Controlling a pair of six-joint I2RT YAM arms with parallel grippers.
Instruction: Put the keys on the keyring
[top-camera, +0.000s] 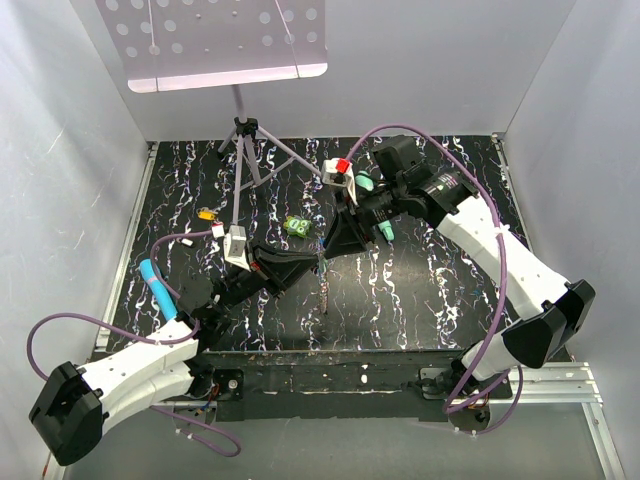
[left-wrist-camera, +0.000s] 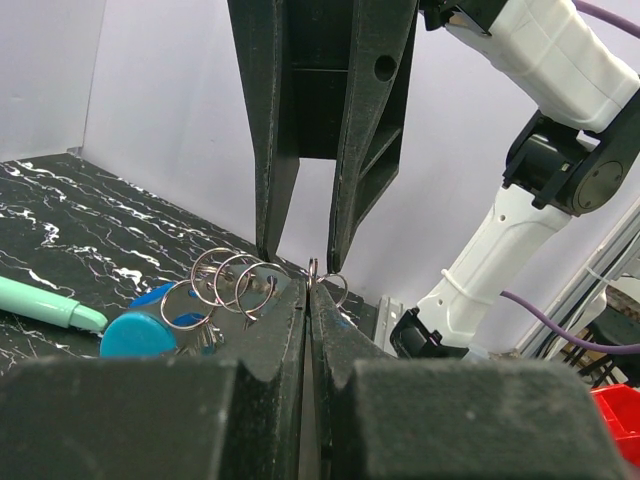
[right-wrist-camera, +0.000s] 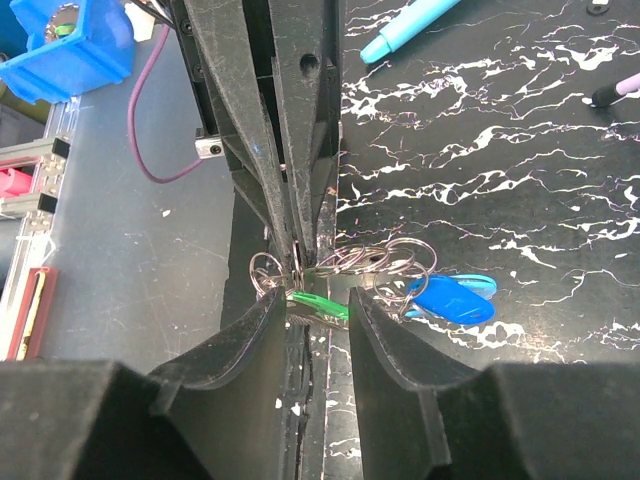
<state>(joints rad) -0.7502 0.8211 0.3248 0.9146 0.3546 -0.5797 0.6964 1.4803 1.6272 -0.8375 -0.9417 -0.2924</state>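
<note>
Pinching tight, the left gripper (left-wrist-camera: 309, 292) presses its jaws flat together, and one metal loop of the keyring (left-wrist-camera: 232, 283) is caught right at the tips. That's a firm clamp! Facing it, the right gripper (left-wrist-camera: 300, 258) points down at that very spot with its jaws parted, one tip on either side of the pinched loop. And look in that gap: the green key (right-wrist-camera: 320, 305) lies crosswise between the right jaws, just beside the left tips. Whether the pads touch it is too close to call. Out to one side, the rest of the rings overlap in a row and end at the blue tag (right-wrist-camera: 452, 298). The tag hangs well above the black marbled table (right-wrist-camera: 520, 150). Farther out, a teal pen (left-wrist-camera: 50, 305) lies flat on that table. Over in the top view, the yellow-orange key (top-camera: 207, 214) sits well apart from both grippers, on the left arm's side.
</note>
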